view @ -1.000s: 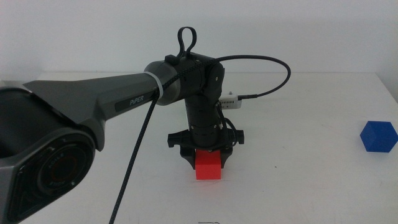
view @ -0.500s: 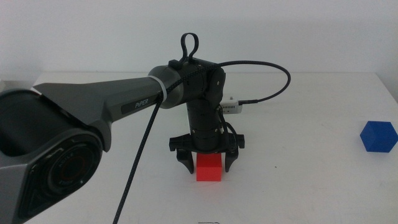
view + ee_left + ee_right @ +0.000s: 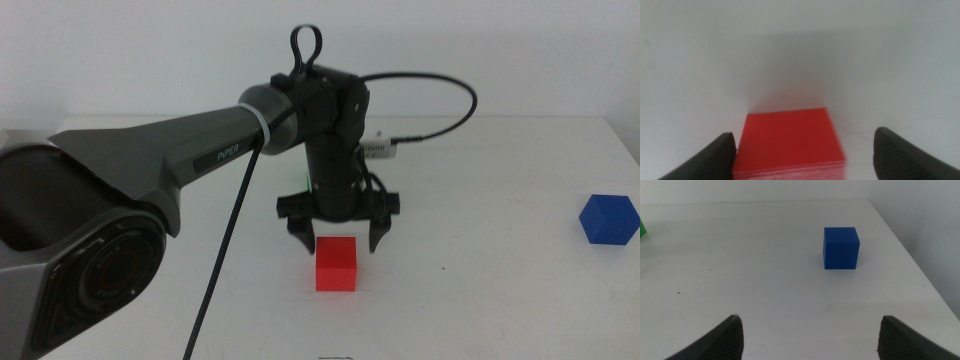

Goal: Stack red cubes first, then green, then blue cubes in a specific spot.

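Observation:
The red cube rests on the white table near the front middle, and nothing grips it. My left gripper hangs open just above and behind it, one jaw to each side. In the left wrist view the red cube lies below and between the spread jaws of the left gripper. The blue cube sits alone at the far right. My right gripper is open with the blue cube some way ahead of it. Only a sliver of the green cube shows, at the picture's edge.
The left arm's dark body spans the left half of the middle view. A black cable loops from its wrist to a small white box behind it. The table's right edge runs close to the blue cube.
The left gripper's jaws have spread and let go of the red cube. The gripper has then lifted and drawn back a little, and the cube stays on the table.

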### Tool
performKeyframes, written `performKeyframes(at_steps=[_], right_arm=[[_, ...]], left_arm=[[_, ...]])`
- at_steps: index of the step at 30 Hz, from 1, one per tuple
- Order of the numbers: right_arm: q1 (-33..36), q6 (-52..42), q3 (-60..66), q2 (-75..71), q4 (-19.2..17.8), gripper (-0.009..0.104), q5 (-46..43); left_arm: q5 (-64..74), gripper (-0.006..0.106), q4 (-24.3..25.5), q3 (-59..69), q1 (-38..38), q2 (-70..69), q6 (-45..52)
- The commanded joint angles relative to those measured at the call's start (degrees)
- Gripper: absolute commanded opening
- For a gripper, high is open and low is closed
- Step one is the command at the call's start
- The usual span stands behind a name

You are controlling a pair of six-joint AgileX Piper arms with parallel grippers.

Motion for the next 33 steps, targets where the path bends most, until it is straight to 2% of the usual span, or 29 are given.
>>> performKeyframes(at_steps=[1, 6, 17, 24, 33], right_arm=[[-0.3, -0.3, -1.0, -1.1, -0.7, 0.085, -4.6], [-0.3, -0.3, -1.0, -1.1, -0.7, 0.085, -4.6], [-0.3, -0.3, -1.0, -1.1, -0.7, 0.085, -4.6], [-0.3, -0.3, -1.0, -1.1, -0.7, 0.085, -4.6], [-0.3, -0.3, -1.0, -1.1, -0.7, 0.085, -4.5]], left_arm=[[6.1, 0.094, -0.1, -3.6, -0.2, -3.6, -0.3], [6.0, 0.094, 0.3, -5.3, -0.2, -4.3, -1.9], [5.2, 0.094, 5.0, -5.5, 1.7, -6.0, -2.5], [-0.2, 0.094, 6.0, -6.2, 3.4, -6.2, 3.0], [-0.8, 0.094, 6.0, -18.8, 6.7, -0.2, 3.3]])
